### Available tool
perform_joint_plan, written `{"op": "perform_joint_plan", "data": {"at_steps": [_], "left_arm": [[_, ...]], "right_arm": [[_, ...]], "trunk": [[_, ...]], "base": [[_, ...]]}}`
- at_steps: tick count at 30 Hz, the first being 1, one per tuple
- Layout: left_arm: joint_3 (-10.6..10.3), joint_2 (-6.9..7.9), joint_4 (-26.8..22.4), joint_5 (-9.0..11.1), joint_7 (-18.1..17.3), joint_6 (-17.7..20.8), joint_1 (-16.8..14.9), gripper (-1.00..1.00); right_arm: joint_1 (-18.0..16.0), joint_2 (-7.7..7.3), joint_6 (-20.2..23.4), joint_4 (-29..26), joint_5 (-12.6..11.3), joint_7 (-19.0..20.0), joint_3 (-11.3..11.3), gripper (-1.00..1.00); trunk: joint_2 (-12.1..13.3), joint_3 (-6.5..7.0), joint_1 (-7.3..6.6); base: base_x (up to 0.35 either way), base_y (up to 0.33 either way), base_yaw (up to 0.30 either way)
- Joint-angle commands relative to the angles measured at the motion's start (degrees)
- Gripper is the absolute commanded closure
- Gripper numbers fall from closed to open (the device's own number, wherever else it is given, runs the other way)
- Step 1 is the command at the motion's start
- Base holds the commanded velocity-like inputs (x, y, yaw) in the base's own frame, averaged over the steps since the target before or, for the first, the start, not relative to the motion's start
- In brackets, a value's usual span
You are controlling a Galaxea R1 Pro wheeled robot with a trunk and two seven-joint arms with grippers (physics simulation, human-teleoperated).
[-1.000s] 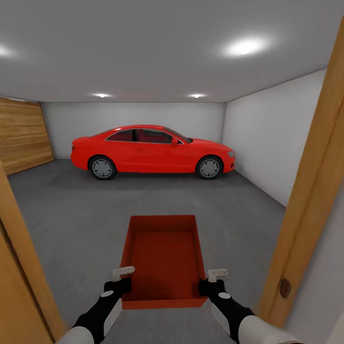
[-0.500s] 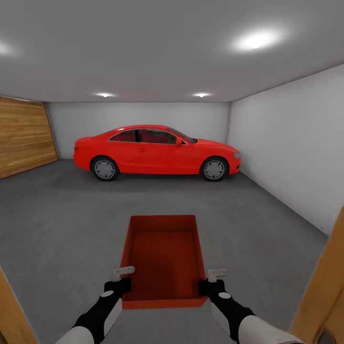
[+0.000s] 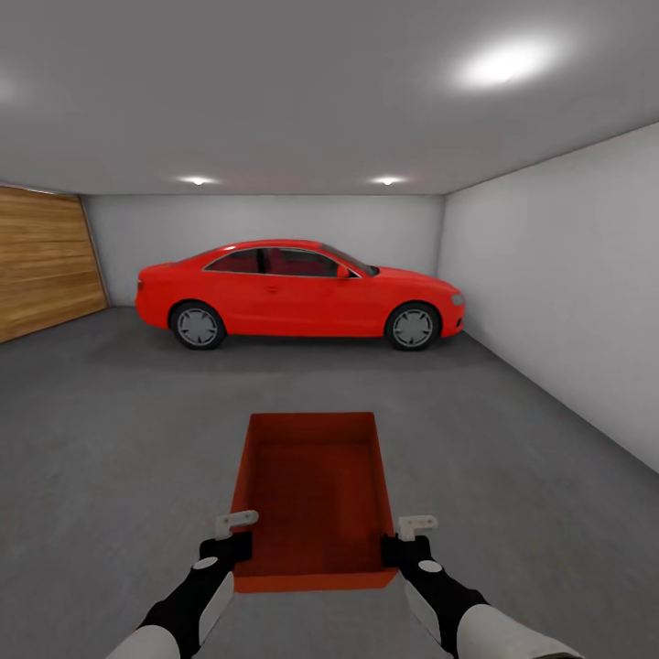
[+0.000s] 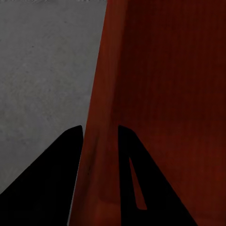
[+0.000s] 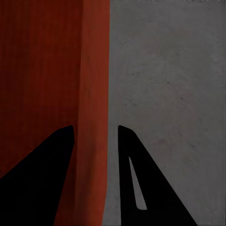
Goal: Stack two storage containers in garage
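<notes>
Now door frames have left view; storage container (image 3: 313,494) unchanged between arms.

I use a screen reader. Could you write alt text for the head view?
Both grippers, left and right, hold an open orange-red storage container by its side walls above the garage's dark grey floor. A red car is parked ahead.

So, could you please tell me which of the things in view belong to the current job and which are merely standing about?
Belongs to the job:
- orange-red rectangular open-topped storage container, held by both side walls
- left gripper and right gripper, each clamped on a wall
- dark grey concrete-like garage floor, where it will go

Standing about:
- shiny red car
- wooden plank door
- pale grey wall
</notes>
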Motion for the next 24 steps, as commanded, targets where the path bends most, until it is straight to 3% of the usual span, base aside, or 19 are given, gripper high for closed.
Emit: {"op": "perform_joint_plan", "data": {"at_steps": [1, 24], "left_arm": [[0.94, 0.85, -0.36, -0.55, 0.40, -0.89, -0.03, 1.00], [0.87, 0.89, -0.31, -0.54, 0.40, -0.89, -0.04, 1.00]], "right_arm": [[0.00, -0.57, -0.23, 0.23, -0.54, -0.46, -0.42, 1.00], [-0.02, -0.57, -0.27, 0.23, -0.59, -0.50, -0.42, 1.00]], "trunk": [[-0.04, -0.02, 0.05], [-0.04, -0.02, 0.05]], "base": [[0.320, 0.000, 0.000], [0.320, 0.000, 0.000]]}}
